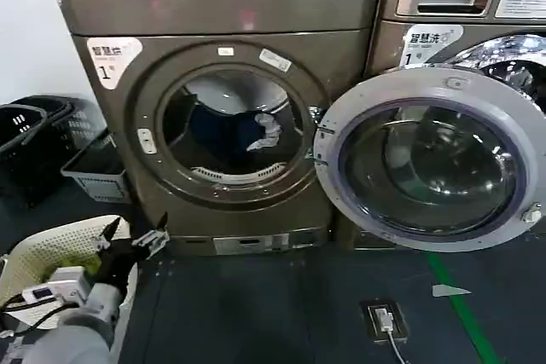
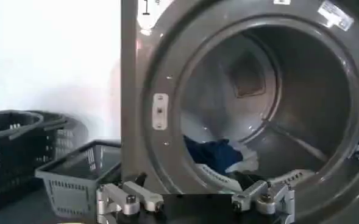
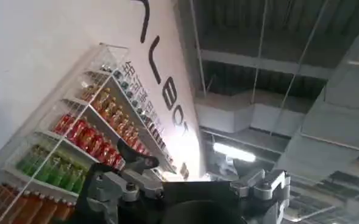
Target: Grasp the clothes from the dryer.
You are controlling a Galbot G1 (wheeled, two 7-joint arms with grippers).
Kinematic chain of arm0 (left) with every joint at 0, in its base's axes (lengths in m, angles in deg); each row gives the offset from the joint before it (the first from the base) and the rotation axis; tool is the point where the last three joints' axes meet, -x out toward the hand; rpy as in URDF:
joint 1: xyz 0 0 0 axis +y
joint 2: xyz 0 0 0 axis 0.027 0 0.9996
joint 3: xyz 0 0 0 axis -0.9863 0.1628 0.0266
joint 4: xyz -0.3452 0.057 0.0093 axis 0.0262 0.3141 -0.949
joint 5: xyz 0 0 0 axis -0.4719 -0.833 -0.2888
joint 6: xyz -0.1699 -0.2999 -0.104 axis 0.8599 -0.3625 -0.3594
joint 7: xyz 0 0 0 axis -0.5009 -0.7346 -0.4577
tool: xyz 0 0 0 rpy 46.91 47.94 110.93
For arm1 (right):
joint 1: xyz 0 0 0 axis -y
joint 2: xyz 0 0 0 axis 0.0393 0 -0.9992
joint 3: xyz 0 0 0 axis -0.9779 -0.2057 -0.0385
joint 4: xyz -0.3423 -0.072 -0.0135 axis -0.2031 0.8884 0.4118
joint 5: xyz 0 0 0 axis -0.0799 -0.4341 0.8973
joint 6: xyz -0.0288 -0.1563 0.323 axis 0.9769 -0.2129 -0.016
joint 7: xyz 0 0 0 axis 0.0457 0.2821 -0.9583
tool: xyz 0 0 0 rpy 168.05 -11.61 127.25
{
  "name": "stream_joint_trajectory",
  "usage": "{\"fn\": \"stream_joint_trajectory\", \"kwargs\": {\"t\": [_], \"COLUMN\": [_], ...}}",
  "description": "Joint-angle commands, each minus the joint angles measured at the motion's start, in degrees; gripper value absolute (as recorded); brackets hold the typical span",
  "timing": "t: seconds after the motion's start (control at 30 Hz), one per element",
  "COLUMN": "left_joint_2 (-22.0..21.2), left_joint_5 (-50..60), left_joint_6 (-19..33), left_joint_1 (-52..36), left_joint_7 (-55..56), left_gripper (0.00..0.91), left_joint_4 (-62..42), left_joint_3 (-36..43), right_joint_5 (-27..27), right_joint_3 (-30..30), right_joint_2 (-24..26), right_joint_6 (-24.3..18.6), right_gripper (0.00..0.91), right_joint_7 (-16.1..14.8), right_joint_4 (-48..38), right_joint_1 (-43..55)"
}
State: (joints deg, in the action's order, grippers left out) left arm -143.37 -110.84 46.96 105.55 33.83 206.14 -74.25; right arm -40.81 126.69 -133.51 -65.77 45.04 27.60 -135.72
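With the dryer (image 1: 226,117) door (image 1: 431,159) open and the clothes (image 1: 243,132) low in the drum at frame centre, the open left claw (image 1: 136,236), at lower left, should enter straight and close on the navy bundle.

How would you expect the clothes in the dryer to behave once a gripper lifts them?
The clothes lie as a slumped, rumpled heap on the drum floor, so they will probably be floppy and drape. The white piece looks separate and may drop away. Being small beside the dryer, they are likely light.
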Motion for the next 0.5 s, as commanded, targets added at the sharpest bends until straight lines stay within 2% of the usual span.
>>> {"fn": "stream_joint_trajectory", "kwargs": {"t": [0.03,0.5], "left_joint_2": [0.0,0.0], "left_joint_5": [0.1,-0.3], "left_joint_6": [-0.1,-0.4], "left_joint_1": [0.0,-0.2], "left_joint_7": [-0.1,0.0], "left_gripper": [0.907,0.907], "left_joint_4": [0.0,0.0], "left_joint_3": [0.0,0.6], "right_joint_5": [0.2,0.2], "right_joint_3": [0.0,-0.3], "right_joint_2": [0.0,-0.1], "right_joint_6": [-0.2,-0.5], "right_gripper": [0.907,0.907], "right_joint_7": [-0.2,-0.4], "right_joint_4": [0.0,0.0], "right_joint_1": [0.0,0.4]}}
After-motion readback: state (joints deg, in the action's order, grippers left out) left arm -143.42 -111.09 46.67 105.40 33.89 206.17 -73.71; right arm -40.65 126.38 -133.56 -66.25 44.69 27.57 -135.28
